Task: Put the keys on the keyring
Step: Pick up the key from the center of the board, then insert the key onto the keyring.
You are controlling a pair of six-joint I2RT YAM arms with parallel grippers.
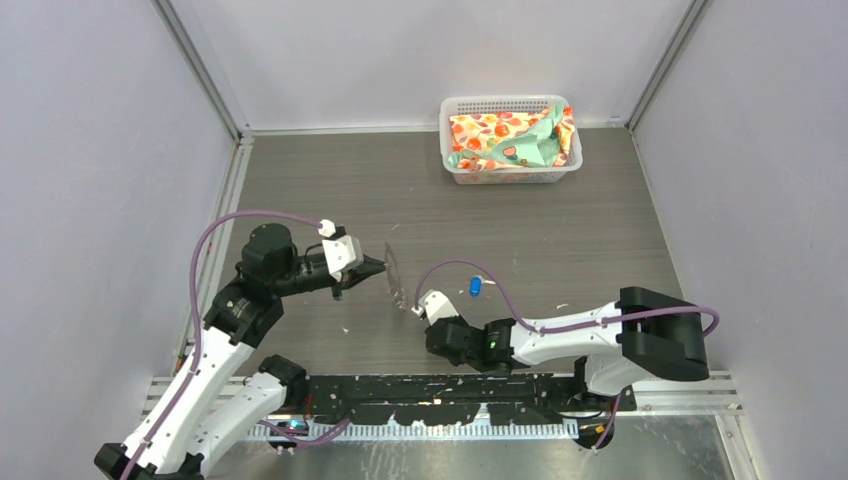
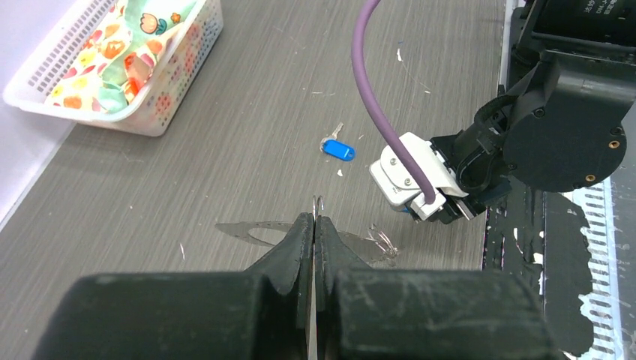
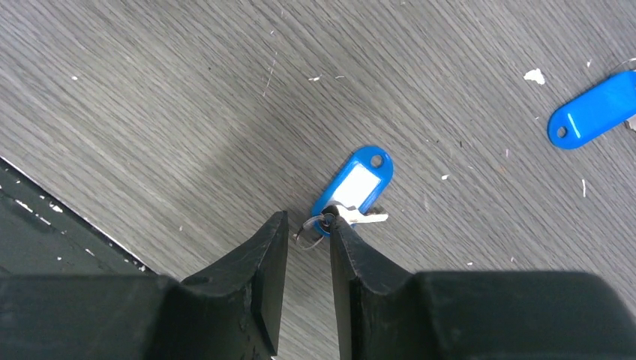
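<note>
Since your left pincer (image 1: pixel 381 265) is clamped on the thin, probably springy keyring (image 1: pixel 394 272), item two: blue key (image 3: pixel 354 184), likely light and slippery, lying just ahead of your right pincer (image 3: pixel 304 225), jaws narrowly parted; pinch its stiff head.

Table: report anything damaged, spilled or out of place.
The table is littered with white flecks, and the black strip along its near edge is chipped, showing pale patches. One key lies loose mid-table. Nothing else stands out.

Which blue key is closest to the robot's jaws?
The key with the white label, lying at the jaws of the right gripper. The other key is plain blue and lies farther off.
</note>
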